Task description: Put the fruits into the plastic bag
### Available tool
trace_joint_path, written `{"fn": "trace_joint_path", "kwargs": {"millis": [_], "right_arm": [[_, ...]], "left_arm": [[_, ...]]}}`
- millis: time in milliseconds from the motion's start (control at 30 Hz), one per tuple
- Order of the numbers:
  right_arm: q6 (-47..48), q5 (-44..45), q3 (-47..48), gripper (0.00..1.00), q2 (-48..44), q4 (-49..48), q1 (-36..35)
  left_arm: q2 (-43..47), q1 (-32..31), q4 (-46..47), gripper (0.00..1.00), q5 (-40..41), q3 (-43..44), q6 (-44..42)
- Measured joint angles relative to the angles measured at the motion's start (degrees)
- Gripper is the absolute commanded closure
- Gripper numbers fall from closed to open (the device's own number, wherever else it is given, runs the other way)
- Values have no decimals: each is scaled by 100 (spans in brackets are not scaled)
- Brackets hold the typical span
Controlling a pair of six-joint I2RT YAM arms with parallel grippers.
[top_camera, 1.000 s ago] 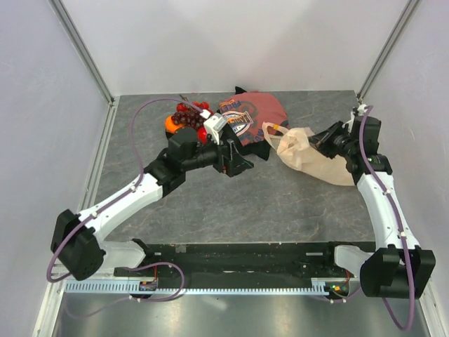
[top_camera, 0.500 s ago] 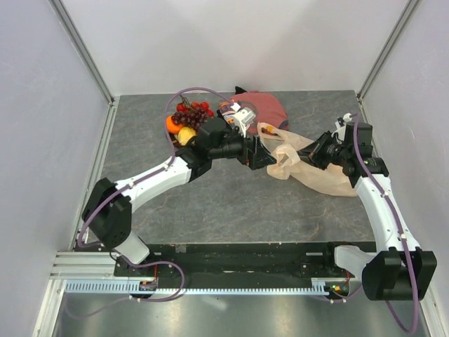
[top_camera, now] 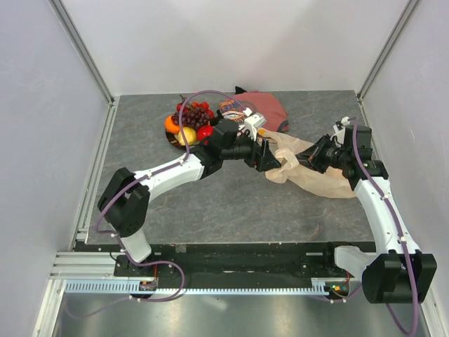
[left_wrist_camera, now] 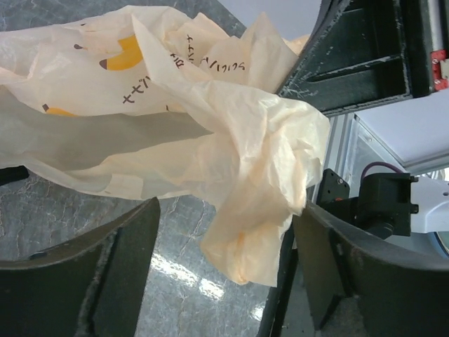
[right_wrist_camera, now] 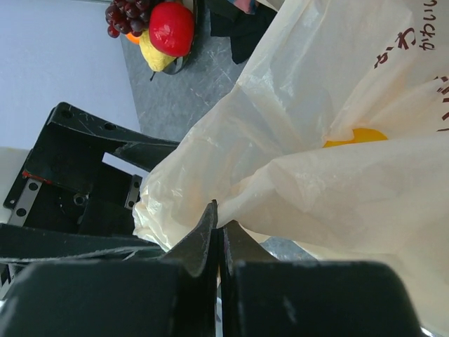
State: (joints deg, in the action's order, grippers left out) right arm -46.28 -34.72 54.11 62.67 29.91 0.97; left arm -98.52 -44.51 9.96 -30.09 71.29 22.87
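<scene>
Between our left gripper's (left_wrist_camera: 226, 210) fingers, which stand wide apart, hangs a crumpled bunch of the plastic bag (left_wrist_camera: 210, 126). The film brushes the inner face of one finger and is clear of the other, so nothing is gripped on this side yet. Across from it, our right gripper (right_wrist_camera: 216, 217) is closed tight, with a fold of the same bag pinched at its tips. The bag hangs slack from the right gripper between the two arms, its bulk towards the right.

We judge the step in hand to be taking a second hold on the bag so that its mouth can be opened. To do it well, we would close the left fingers on one layer near the rim or a handle loop, not on the whole wad. Catching both walls would seal the mouth when we pull. From the wrist view we cannot tell which fold belongs to which wall, so a slow close and a gentle test pull seem wise. The film is thin and crinkly, and it may slip or tear under a jerk.

Further out, the fruits (top_camera: 189, 125) are heaped at the far left of the table, apple (right_wrist_camera: 171, 28), grapes (right_wrist_camera: 126, 12) and a yellow pear (right_wrist_camera: 156, 56) among them, none yet in the bag. A red-and-black cloth (top_camera: 270, 105) lies just behind the left wrist. We would open the bag's mouth towards the fruit.
</scene>
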Motion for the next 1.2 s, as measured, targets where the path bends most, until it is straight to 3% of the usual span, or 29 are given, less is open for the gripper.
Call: {"fn": "trace_joint_path", "kwargs": {"millis": [133, 200, 300, 333, 367, 400, 433, 533, 633, 900, 1200], "right_arm": [[-2, 0, -11, 100, 0, 39, 0], [-2, 2, -11, 100, 0, 50, 0], [0, 2, -11, 94, 7, 55, 0], [0, 2, -11, 89, 13, 59, 0], [0, 7, -11, 75, 20, 59, 0], [2, 11, -11, 67, 26, 66, 0], [9, 24, -9, 52, 31, 90, 0], [70, 201, 39, 29, 31, 273, 0], [186, 684, 289, 20, 13, 706, 0], [46, 2723, 767, 17, -629, 1912, 94], [-109, 3838, 1084, 20, -1056, 2962, 603]], "left_arm": [[-203, -33, 0, 31, 4, 94, 2], [-304, -59, 2, 43, -7, 144, 7], [-387, -83, 7, 75, -9, 153, 79], [-409, -87, 20, 91, -9, 153, 129], [-428, -92, 39, 99, -15, 153, 175], [-442, -94, 59, 98, -15, 153, 238], [-452, -94, 85, 99, 2, 153, 291], [-452, -94, 96, 99, 120, 153, 372], [-396, -50, 96, 99, 352, 81, 435], [70, 229, -127, 99, 1019, -404, 656], [109, 542, -396, 98, 1355, -774, 1235]]}}
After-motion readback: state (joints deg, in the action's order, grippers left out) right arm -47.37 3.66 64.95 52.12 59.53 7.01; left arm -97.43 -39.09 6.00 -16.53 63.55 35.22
